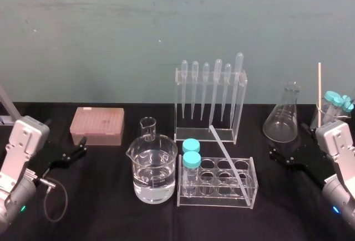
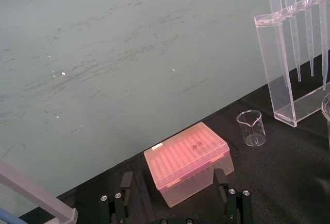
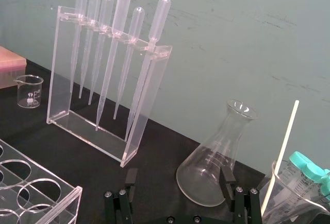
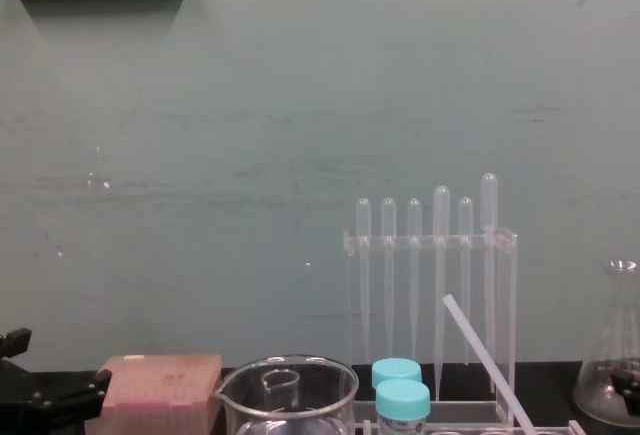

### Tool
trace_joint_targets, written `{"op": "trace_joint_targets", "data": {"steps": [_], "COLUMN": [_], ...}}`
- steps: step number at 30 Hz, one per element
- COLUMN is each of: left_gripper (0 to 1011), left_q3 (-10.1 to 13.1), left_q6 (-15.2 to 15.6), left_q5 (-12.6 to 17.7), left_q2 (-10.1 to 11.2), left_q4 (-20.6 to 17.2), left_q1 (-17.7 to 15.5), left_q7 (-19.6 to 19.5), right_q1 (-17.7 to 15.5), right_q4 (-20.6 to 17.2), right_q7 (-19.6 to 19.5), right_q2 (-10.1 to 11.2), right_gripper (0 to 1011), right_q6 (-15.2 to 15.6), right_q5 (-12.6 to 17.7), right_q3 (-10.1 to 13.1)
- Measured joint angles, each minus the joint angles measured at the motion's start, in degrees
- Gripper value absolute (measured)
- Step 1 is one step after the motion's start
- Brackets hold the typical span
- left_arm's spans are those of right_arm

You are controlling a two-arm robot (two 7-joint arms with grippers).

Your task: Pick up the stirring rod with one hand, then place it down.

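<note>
Stirring rod (image 1: 228,163) slanted across the clear tube rack (image 1: 213,201), lower centre-right of the head frame, upper end near the pipette rack (image 1: 178,108), clear of both grippers. Left gripper (image 2: 172,177) low at the head frame's left edge, fingers spread, pink tip box (image 2: 188,154) ahead. Right gripper (image 3: 178,175) low at the right edge, fingers likewise spread, conical flask (image 3: 214,167) just ahead.

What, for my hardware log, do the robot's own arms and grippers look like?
The left arm and right arm have boxy light-grey housings, each with a small blue-green light lower down. The left gripper and right gripper are black, with angular fingers and silver screws. A black cable with a silver plug loops off the left arm.
</note>
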Motion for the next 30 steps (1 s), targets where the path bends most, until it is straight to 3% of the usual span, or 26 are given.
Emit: {"op": "trace_joint_targets", "data": {"steps": [30], "left_gripper": [1000], "left_q3": [0.0], "left_q6": [0.0], "left_q5": [0.0], "left_q2": [0.0], "left_q4": [0.0], "left_q1": [0.0], "left_q7": [0.0], "right_q1": [0.0], "right_q4": [0.0], "right_q7": [0.0], "right_q2": [0.0], "right_gripper": [1003], "right_q6": [0.0], "right_q5": [0.0], "right_q3": [0.0]}}
